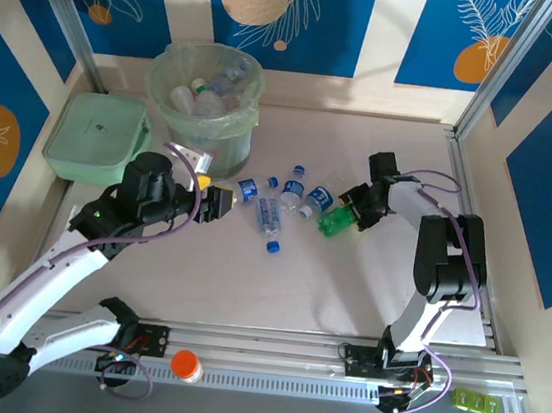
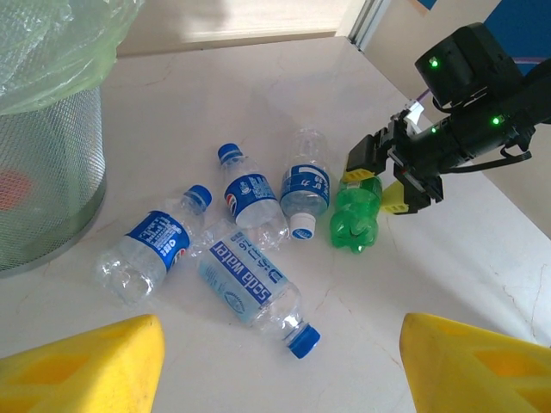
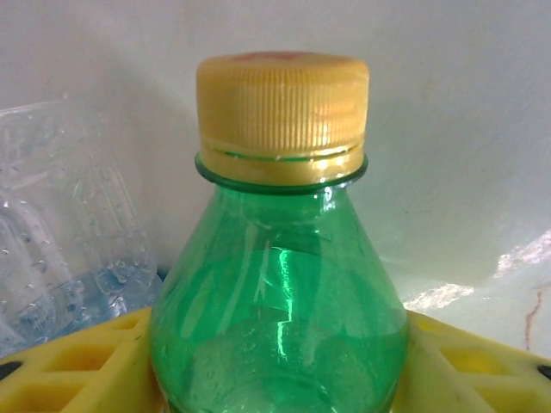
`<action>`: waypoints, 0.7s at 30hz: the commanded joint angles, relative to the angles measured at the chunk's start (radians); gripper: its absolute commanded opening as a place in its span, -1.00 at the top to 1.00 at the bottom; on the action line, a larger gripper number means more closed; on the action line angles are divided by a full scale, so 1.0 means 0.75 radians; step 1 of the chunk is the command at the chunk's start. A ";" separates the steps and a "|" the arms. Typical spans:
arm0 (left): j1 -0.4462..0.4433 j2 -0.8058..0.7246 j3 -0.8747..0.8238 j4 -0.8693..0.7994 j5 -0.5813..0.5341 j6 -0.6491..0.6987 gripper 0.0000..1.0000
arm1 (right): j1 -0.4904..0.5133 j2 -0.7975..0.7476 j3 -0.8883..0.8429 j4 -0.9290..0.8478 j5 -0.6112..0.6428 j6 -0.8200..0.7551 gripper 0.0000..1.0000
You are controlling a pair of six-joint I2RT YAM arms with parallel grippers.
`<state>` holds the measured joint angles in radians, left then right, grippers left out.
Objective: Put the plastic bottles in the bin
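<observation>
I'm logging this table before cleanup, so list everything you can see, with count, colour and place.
bin: one, pale green with liner, far left; bottles inside, count unclear
clear bottles: four, blue labels, lying mid-table
green bottle: one, yellow cap, right of the clear ones
lidded box: one, green, left of the bin
orange-capped item: one, near rail
left gripper: yellow fingers, open, by the clear bottles
right gripper: yellow fingers, closing on the green bottle

Blue leaf-patterned walls (image 1: 328, 32), pale tabletop (image 1: 347, 286)
</observation>
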<state>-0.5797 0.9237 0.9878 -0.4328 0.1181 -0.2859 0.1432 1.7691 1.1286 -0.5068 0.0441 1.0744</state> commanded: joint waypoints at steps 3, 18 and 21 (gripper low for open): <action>-0.016 -0.009 -0.014 0.039 -0.006 0.030 -0.46 | -0.011 -0.169 -0.099 -0.007 -0.047 -0.012 -0.16; -0.113 0.300 0.169 0.023 0.338 -0.208 -0.82 | 0.146 -0.990 -0.357 0.172 -0.264 -0.280 -0.12; -0.192 0.412 0.282 -0.017 0.376 -0.214 -0.86 | 0.218 -1.092 -0.353 0.222 -0.311 -0.310 -0.09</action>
<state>-0.6819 1.1957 1.1133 -0.4297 0.3126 -0.4137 0.2741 0.9943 0.8722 -0.4061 -0.1104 0.9039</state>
